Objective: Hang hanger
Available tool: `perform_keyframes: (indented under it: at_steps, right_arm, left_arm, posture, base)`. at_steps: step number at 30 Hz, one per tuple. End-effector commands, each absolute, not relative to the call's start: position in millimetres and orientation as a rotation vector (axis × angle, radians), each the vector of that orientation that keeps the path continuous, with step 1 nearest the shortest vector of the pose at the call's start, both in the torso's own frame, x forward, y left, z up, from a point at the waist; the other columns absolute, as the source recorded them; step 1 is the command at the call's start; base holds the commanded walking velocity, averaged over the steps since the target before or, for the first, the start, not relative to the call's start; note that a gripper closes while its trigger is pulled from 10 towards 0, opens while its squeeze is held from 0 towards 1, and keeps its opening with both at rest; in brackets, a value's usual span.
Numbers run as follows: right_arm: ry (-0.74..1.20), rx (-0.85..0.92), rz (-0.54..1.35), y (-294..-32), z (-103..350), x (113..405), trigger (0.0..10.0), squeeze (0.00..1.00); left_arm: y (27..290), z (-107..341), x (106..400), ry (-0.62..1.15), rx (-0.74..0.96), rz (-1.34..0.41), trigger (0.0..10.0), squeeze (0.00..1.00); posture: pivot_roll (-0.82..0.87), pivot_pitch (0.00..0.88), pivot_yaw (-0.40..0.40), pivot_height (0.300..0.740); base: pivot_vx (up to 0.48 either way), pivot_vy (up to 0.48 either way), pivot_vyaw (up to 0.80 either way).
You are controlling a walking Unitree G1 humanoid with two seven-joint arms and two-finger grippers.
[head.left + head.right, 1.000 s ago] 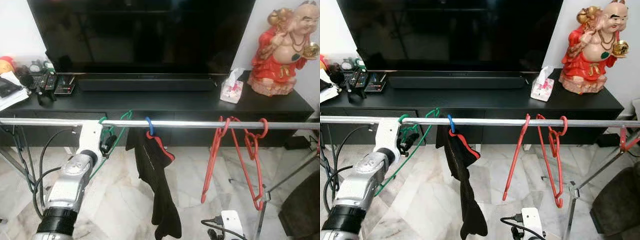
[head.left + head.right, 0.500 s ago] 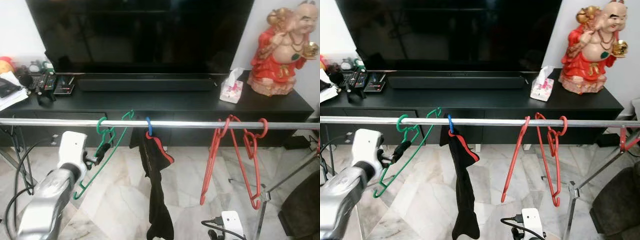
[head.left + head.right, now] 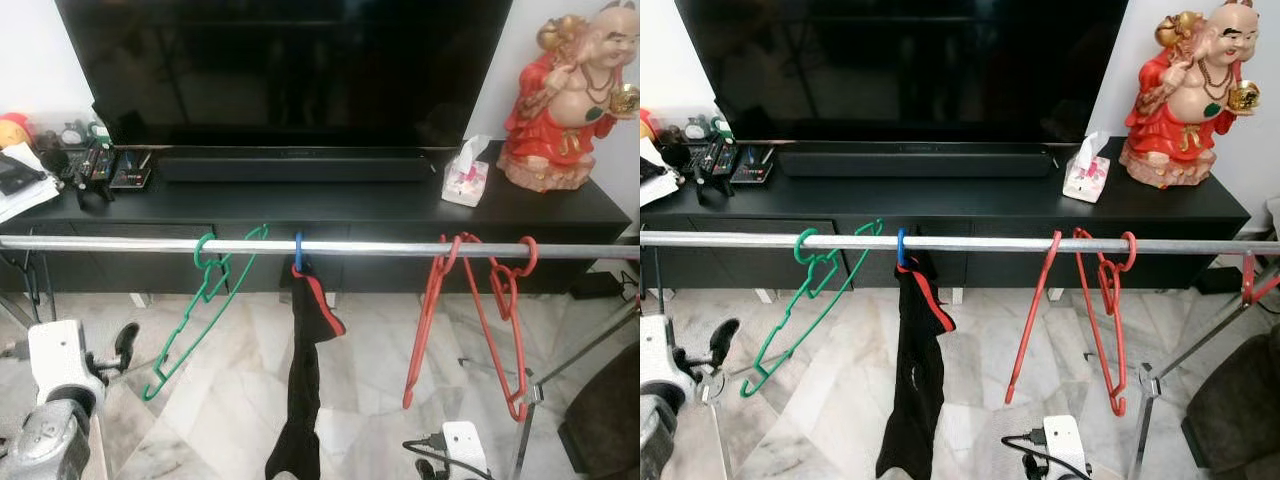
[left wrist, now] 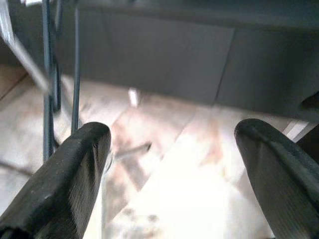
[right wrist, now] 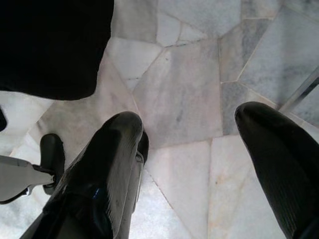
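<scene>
Green plastic clothes hanger point(image 3: 205, 300) hangs by its hook from the horizontal silver metal rail point(image 3: 370, 248), tilted so its long bar slants down toward the robot's left; nothing grips it. It sits up and to the right of the left gripper point(image 3: 112, 352), well apart from the jaws, no contact. Left gripper low at the left edge of the head views, on its white wrist housing, with one black finger point(image 3: 124, 343) showing below rail height; left wrist view shows both black fingers point(image 4: 70, 184) spread wide with nothing between them, looking at pale floor and the dark cabinet front. Right gripper point(image 5: 199, 169) points down at the marble tile floor point(image 5: 184, 89), jaws wide apart and empty, a dark cloth mass just beyond the fingertips on one side. On the rail, just right of the green hanger, farther from the left jaws: a blue hook point(image 3: 298, 250) carrying a black garment with red trim point(image 3: 303, 370) that hangs straight down. Farther right along the rail: a cluster of red plastic hangers point(image 3: 470, 320). Behind the rail: a long black low cabinet point(image 3: 330, 205) bearing a large black television point(image 3: 285, 70), a black soundbar point(image 3: 295, 168), a tissue pack point(image 3: 463, 178), a red-robed laughing figurine point(image 3: 565, 95) at the right end, and remotes and clutter point(image 3: 95, 160) at the left end.
</scene>
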State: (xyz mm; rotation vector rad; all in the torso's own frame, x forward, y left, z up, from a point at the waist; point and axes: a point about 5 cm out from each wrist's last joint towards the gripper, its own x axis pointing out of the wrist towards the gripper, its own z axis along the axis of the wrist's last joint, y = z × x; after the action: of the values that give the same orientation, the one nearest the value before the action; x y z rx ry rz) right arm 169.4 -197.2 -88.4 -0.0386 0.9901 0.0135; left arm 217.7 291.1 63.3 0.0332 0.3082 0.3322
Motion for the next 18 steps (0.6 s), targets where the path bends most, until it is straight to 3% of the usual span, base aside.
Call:
perform_keyframes:
  at_steps: [1,11,18]
  right_arm:
    - [0.999,-0.042,0.009,-199,-89,167,10.0,0.00]
    - [0.999,-0.040,0.006,-198,-90,166,10.0,0.00]
    - [0.998,-0.037,0.003,-197,-90,166,10.0,0.00]
  left_arm:
    - [288,47,216,0.362,0.039,0.336,10.0,0.00]
    - [279,-30,185,0.686,0.155,0.319,10.0,0.00]
    - [254,-68,165,0.878,0.263,0.135,10.0,0.00]
  posture:
    - [-0.03,0.000,-0.038,0.740]
    - [-0.04,0.000,-0.035,0.740]
    - [-0.04,0.000,-0.031,0.740]
  base:
    - [0.000,0.000,0.00]
    - [0.000,0.000,0.00]
    - [0.000,0.000,0.00]
